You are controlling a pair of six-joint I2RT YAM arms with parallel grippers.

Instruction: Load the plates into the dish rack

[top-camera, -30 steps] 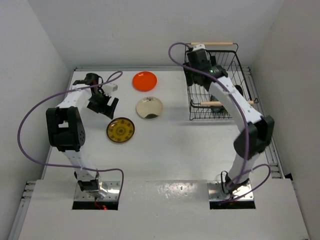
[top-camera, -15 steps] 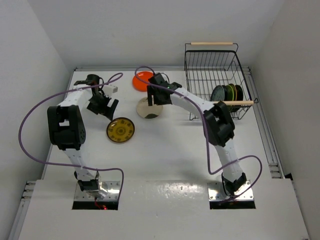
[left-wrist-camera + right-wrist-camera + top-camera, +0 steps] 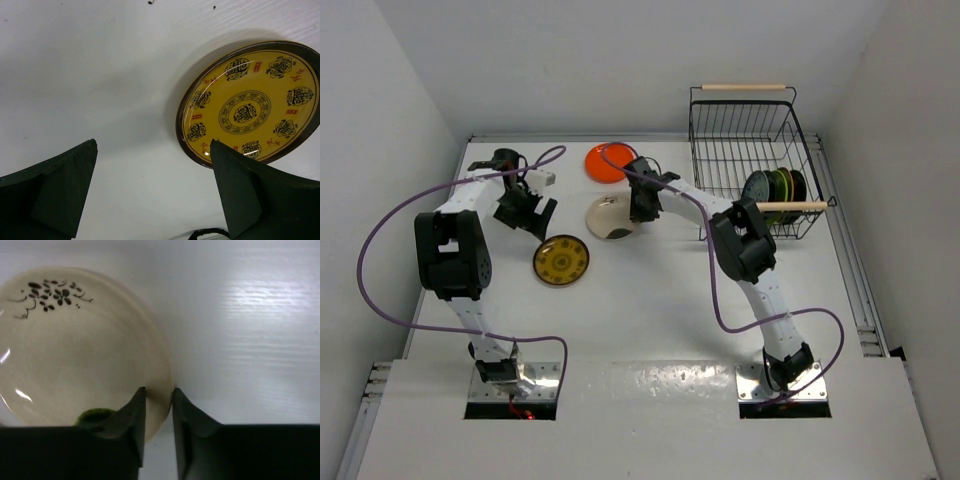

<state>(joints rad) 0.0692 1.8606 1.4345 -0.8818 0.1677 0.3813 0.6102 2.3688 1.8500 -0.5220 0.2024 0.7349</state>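
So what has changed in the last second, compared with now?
The right pincer left the black wire dish rack, swung left and closed on the rim of the cream round plate. The left pincer, open, the yellow-brown patterned plate and the orange-red round plate stayed put.

Cream plate [image 3: 75, 350] cropped at left; racked plates [image 3: 772, 186] too small to count.

There was one dish rack [image 3: 745, 128] with two wooden handles [image 3: 744, 87]. Left of the dish rack were three plates: one orange-red plate [image 3: 609, 162], one cream plate [image 3: 606, 220] and one yellow-brown patterned plate [image 3: 561, 260]. Inside it stood at least three upright plates [image 3: 775, 187], too tightly packed to count.
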